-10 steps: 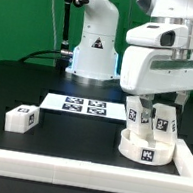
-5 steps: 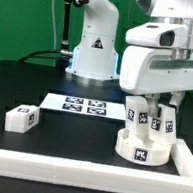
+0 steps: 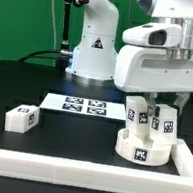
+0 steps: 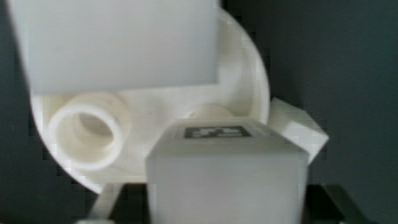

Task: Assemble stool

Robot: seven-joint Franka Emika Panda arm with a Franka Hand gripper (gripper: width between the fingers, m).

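To the exterior view's right of the marker board (image 3: 83,106), the round white plastic stool seat (image 3: 142,150) sits on the table (image 3: 15,84); my fingers (image 3: 147,96) pinch a blocky white tagged leg (image 4: 217,175) standing on it.

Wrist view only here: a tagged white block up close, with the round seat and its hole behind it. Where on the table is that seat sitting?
Observer: The seat sits toward the exterior view's right, in the corner of the white border rails.
Operator: Any parts lying loose?
Observer: One loose leg lies on the table toward the exterior view's left, apart from the seat.
Operator: What's between them?
Observer: The marker board, flat on the table and set further back.
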